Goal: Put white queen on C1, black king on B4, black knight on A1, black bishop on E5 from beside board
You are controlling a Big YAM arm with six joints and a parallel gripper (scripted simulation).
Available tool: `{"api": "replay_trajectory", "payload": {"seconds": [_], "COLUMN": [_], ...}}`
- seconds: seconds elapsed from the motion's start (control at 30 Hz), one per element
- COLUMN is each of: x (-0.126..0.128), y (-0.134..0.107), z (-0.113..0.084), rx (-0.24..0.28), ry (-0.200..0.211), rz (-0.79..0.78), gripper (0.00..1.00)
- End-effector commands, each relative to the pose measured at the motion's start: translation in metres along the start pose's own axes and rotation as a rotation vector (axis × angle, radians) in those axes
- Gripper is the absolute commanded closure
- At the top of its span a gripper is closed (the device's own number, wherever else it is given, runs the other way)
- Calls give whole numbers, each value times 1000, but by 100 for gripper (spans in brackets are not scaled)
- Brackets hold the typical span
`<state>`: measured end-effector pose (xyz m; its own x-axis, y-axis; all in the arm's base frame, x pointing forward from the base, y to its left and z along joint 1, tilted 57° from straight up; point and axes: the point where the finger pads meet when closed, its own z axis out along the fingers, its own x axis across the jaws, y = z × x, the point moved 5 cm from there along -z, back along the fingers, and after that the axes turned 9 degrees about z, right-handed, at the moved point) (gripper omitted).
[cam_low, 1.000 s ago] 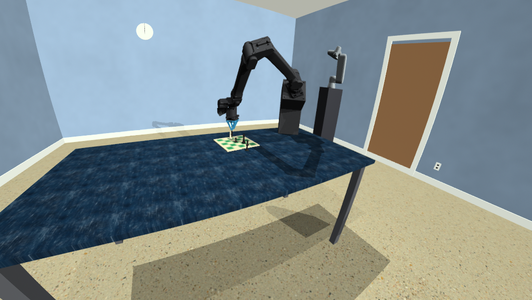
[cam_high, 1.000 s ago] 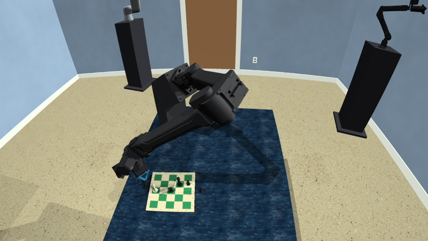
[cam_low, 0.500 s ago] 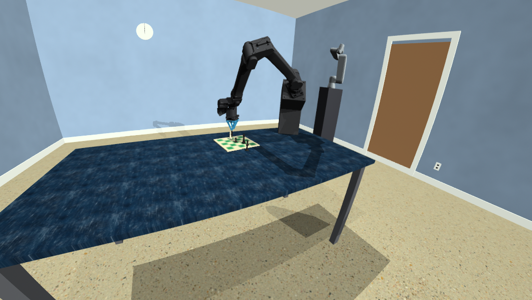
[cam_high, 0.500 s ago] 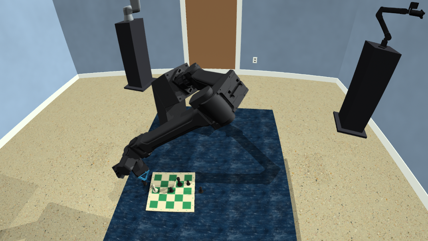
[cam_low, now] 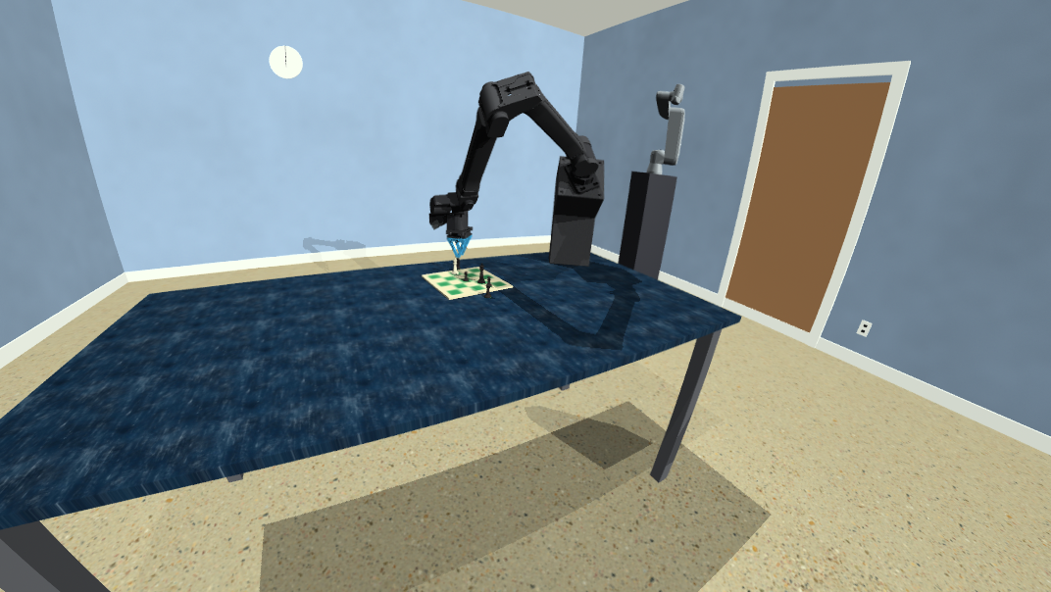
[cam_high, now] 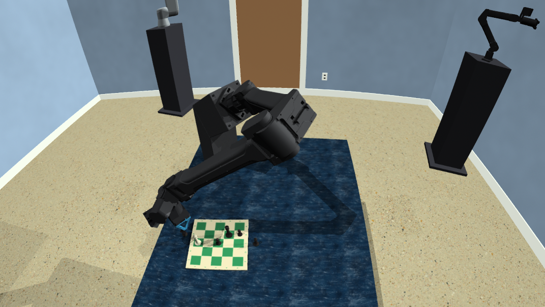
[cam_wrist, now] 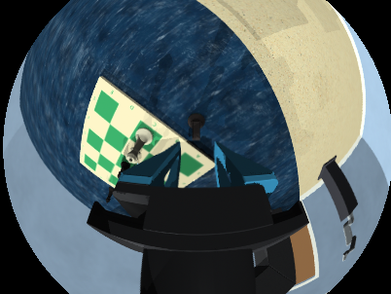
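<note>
Dark blue covers the surface [cam_high: 297, 263] [cam_low: 257, 382] [cam_wrist: 243, 88], and from where I sit the green and cream board [cam_high: 197, 252] [cam_low: 449, 294] [cam_wrist: 106, 105] lies near its left edge in the top view. My tool [cam_high: 183, 229] [cam_low: 459, 257] [cam_wrist: 197, 142] points down just outside the board, near the corner of A1. Its blue fingers stand partway apart, with nothing clamped between them. A dark piece [cam_high: 184, 233] [cam_low: 459, 263] [cam_wrist: 195, 124] stands upright on the surface under the fingertips, between the board and that left edge (I can't tell from here whether it is the knight or the bishop). Another dark piece [cam_high: 255, 241] [cam_low: 488, 285] stands beyond the board's opposite edge, just beside it, and I can't name that one for sure either.

The white queen [cam_high: 197, 240] [cam_low: 455, 268] [cam_wrist: 138, 145] is upright on C1, and the black king [cam_high: 228, 232] [cam_low: 481, 274] [cam_wrist: 110, 194] stands on B4. A short black piece [cam_high: 239, 233] sits next to the king on B5, by the board's far edge from my tool, and a small black one [cam_high: 218, 241] [cam_low: 465, 276] [cam_wrist: 123, 170] is on C3. A1 and E5 have no piece on them.
</note>
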<state>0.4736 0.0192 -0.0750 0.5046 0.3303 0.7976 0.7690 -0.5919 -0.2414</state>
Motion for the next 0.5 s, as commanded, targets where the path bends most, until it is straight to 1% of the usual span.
{"api": "replay_trajectory", "payload": {"seconds": [0.0,0.03,0.1,0.13,0.2,0.47], "x": [10,5,5,-1,3,3], "y": [3,2,2,11,2,2], "z": [3,7,7,-1,12,29], "rx": [-9,-4,-4,-25,-4,-3], "ry": [10,5,5,10,2,3], "rz": [-11,-2,-2,16,0,1], "gripper": [65,65,65,65,65,65]}}
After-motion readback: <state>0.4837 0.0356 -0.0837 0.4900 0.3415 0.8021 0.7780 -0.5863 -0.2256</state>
